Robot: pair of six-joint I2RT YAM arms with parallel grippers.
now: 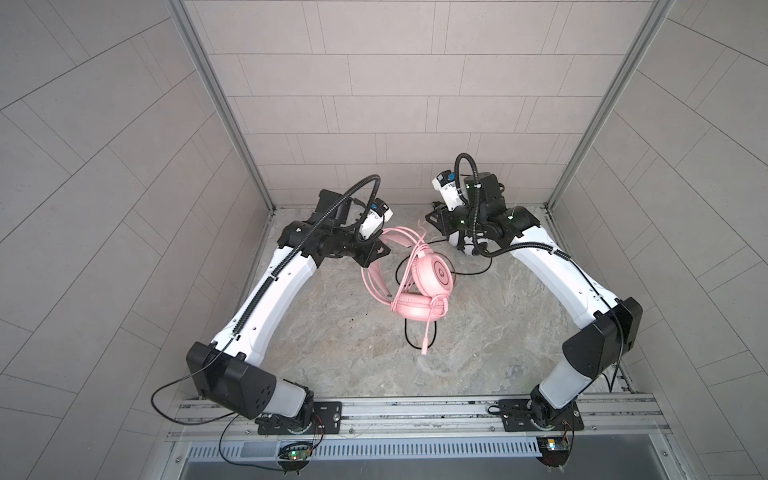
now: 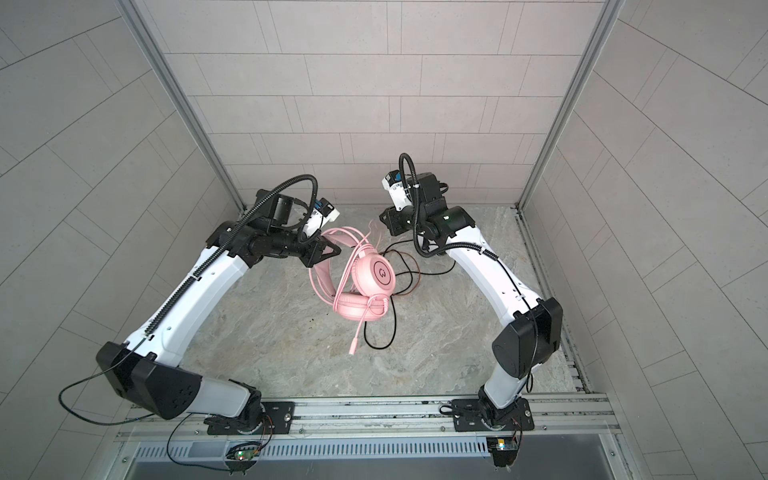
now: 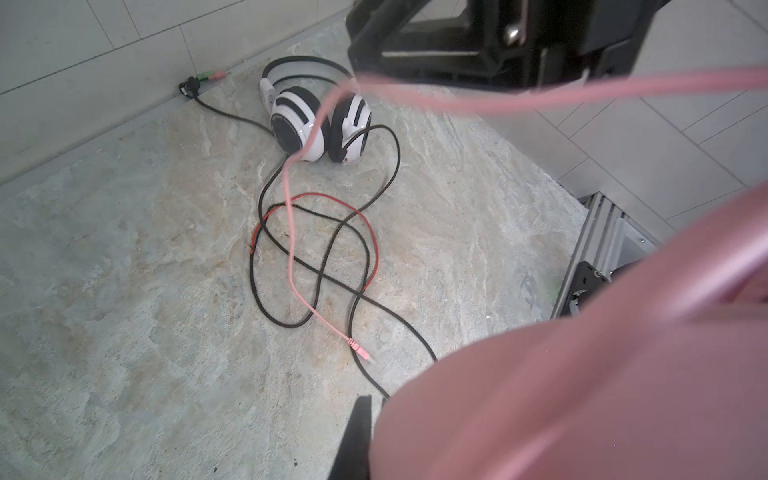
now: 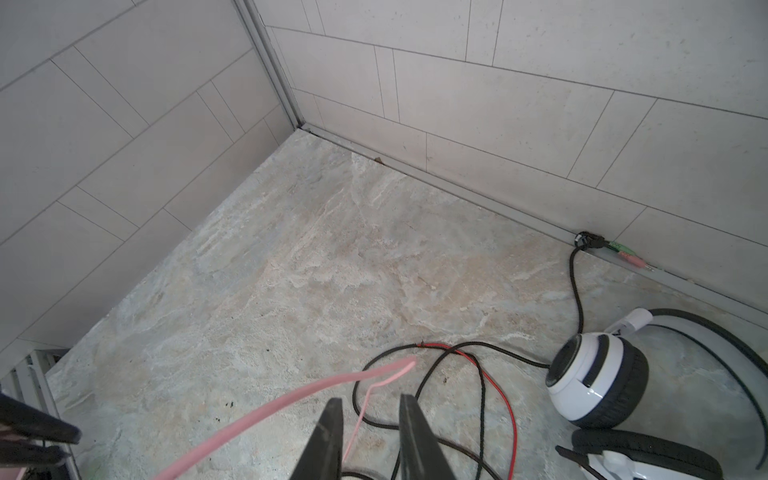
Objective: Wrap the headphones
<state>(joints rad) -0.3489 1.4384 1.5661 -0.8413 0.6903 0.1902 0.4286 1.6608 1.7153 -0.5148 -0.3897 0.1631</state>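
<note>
The pink headphones sit mid-table in both top views, ear cups stacked, headband to the left. My left gripper is shut on that headband; in the left wrist view the pink set fills the near corner as a blur and hides one finger. Their thin pink cable runs loose just beyond the parted fingers of my right gripper, which is open. The cable's plug lies near the front. The white-and-black headphones stand at the back right, largely under my right arm.
The long black cable, partly red, lies in loose loops between the two headsets and under the pink one. Its green and pink plugs rest against the back wall. Tiled walls enclose three sides; a metal rail runs along the front.
</note>
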